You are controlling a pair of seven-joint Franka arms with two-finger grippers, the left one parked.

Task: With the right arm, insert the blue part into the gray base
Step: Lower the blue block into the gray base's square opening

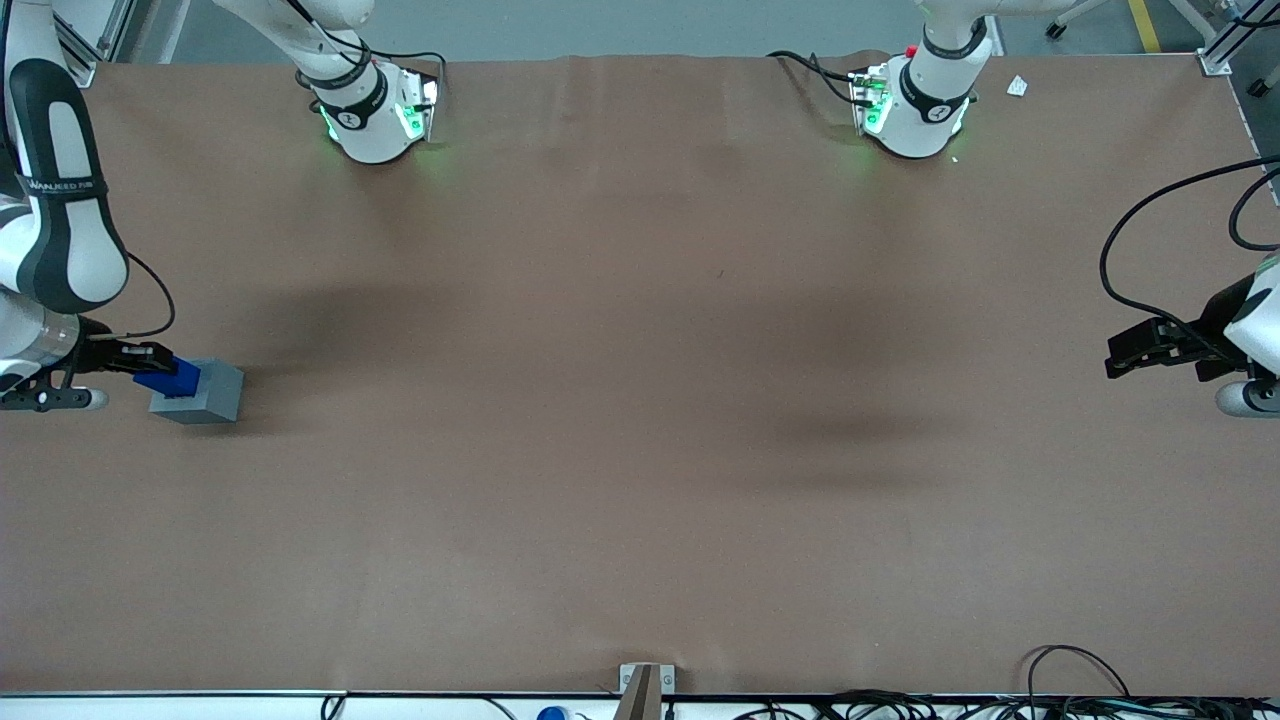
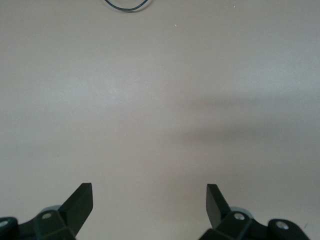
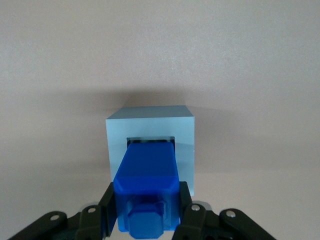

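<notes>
The gray base stands on the brown table at the working arm's end. The blue part sits with one end in the base's square socket. In the right wrist view the blue part reaches down into the socket of the gray base, and its stub end points at the camera. My right gripper is right above the base. Its two black fingers press on both sides of the blue part. My right gripper is shut on the part.
Bare table shows around the base at the working arm's end. Two white arm pedestals stand at the table's edge farthest from the front camera. Cables lie along the near edge. The left wrist view shows bare table and a cable loop.
</notes>
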